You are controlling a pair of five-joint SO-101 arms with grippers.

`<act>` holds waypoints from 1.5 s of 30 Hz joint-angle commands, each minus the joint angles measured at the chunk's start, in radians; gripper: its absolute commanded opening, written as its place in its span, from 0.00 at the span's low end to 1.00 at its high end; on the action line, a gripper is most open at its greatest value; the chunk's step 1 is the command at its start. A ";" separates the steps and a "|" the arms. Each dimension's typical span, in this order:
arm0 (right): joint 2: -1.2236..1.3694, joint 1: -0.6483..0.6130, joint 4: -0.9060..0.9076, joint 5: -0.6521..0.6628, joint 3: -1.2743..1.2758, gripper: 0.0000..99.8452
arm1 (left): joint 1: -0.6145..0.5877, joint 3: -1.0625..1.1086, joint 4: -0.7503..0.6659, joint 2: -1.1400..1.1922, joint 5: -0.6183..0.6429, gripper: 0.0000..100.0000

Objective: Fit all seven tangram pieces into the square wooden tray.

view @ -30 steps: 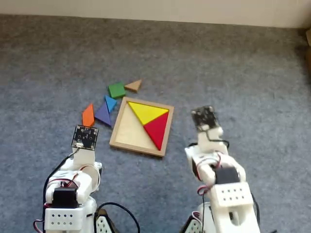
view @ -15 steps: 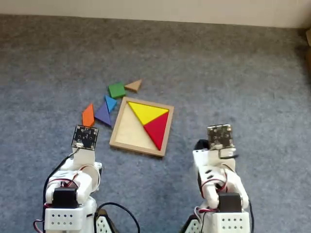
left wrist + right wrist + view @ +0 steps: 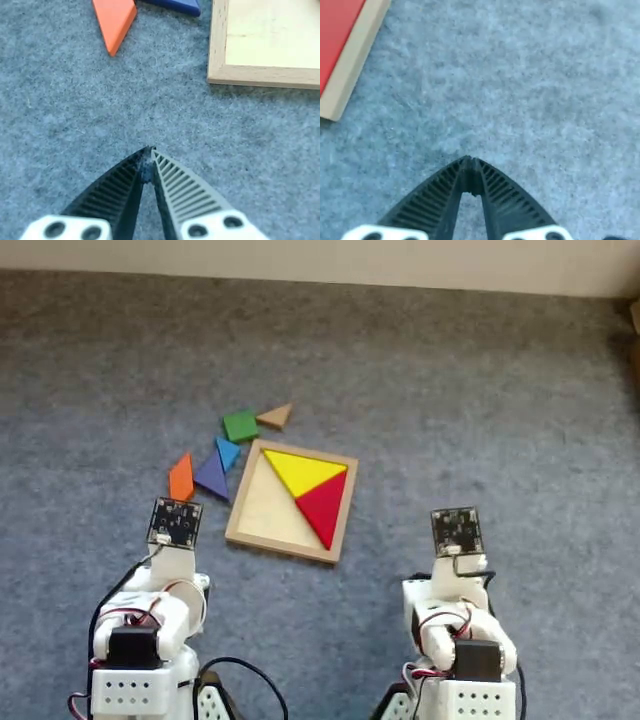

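The square wooden tray point(image 3: 240, 531) lies on the carpet with a yellow triangle point(image 3: 300, 471) and a red triangle point(image 3: 322, 506) in it. Left of the tray lie an orange parallelogram point(image 3: 181, 477), a dark blue triangle point(image 3: 212, 476) and a small blue triangle point(image 3: 228, 451). A green square point(image 3: 240, 426) and a tan triangle point(image 3: 274, 417) sit beyond the tray's far corner. My left gripper point(image 3: 149, 152) is shut and empty, near the tray's corner point(image 3: 218, 75) and the orange piece point(image 3: 114, 19). My right gripper point(image 3: 469, 162) is shut over bare carpet, right of the tray's edge point(image 3: 350, 60).
Grey carpet covers the table all around. The left arm point(image 3: 170, 560) stands at the front left and the right arm point(image 3: 456, 580) at the front right, both drawn back from the tray. A pale wall strip runs along the far edge.
The right arm has pulled back from beside the tray toward its base at the front right. The left arm and all pieces have stayed put.
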 commanded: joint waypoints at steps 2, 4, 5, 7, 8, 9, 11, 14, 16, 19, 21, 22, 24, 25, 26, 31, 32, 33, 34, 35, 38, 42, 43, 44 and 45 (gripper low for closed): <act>0.013 0.013 0.008 0.000 0.143 0.02 | -0.007 0.021 0.003 0.002 0.003 0.01; 0.013 0.013 0.008 0.000 0.143 0.02 | -0.007 0.021 0.003 0.002 0.003 0.01; 0.013 0.013 0.008 0.000 0.143 0.02 | -0.007 0.021 0.003 0.002 0.003 0.01; 0.013 0.013 0.008 0.000 0.143 0.02 | -0.007 0.021 0.003 0.002 0.003 0.01; 0.013 0.013 0.008 0.000 0.143 0.02 | -0.007 0.021 0.003 0.002 0.003 0.01; 0.013 0.013 0.008 0.000 0.143 0.02 | -0.007 0.021 0.003 0.002 0.003 0.01; 0.013 0.013 0.008 0.000 0.143 0.02 | -0.007 0.021 0.003 0.002 0.003 0.01; 0.013 0.013 0.008 0.000 0.143 0.02 | -0.007 0.021 0.003 0.002 0.003 0.01; 0.013 0.013 0.008 0.000 0.143 0.02 | -0.007 0.021 0.003 0.002 0.003 0.01; 0.013 0.013 0.008 0.000 0.143 0.02 | -0.005 0.021 0.002 0.002 0.003 0.01; 0.013 0.013 0.008 0.000 0.143 0.02 | -0.005 0.021 0.003 0.002 0.003 0.01; 0.013 0.013 0.008 0.000 0.143 0.02 | -0.008 0.021 0.003 0.002 0.002 0.01; 0.013 0.013 0.008 0.000 0.143 0.02 | -0.012 0.021 0.003 0.002 0.002 0.01; 0.013 0.013 0.008 0.000 0.143 0.02 | -0.012 0.021 0.003 0.002 0.002 0.01; 0.013 0.013 0.008 0.000 0.143 0.02 | -0.012 0.021 0.003 0.002 0.002 0.01; 0.013 0.013 0.008 0.000 0.143 0.02 | -0.007 0.021 0.003 0.002 0.002 0.01; 0.013 0.013 0.008 0.000 0.143 0.02 | -0.007 0.021 0.003 0.002 0.002 0.01; 0.013 0.013 0.008 0.000 0.143 0.02 | -0.007 0.021 0.003 0.002 0.002 0.01; 0.013 0.013 0.008 0.000 0.143 0.02 | -0.007 0.021 0.003 0.002 0.002 0.01; 0.013 0.013 0.008 0.000 0.143 0.02 | -0.010 0.021 0.003 0.002 0.002 0.01; 0.013 0.013 0.008 0.000 0.143 0.02 | -0.013 0.016 0.003 0.002 0.000 0.01; 0.013 0.013 0.008 0.000 0.143 0.02 | -0.015 -0.036 0.003 0.001 0.000 0.01; 0.013 0.013 0.008 0.000 0.143 0.02 | -0.015 -0.051 0.003 0.001 -0.002 0.01; 0.013 0.013 0.008 0.000 0.143 0.02 | -0.015 -0.065 0.003 0.001 -0.002 0.01; 0.013 0.013 0.008 0.000 0.143 0.02 | -0.015 -0.076 0.003 0.001 -0.002 0.01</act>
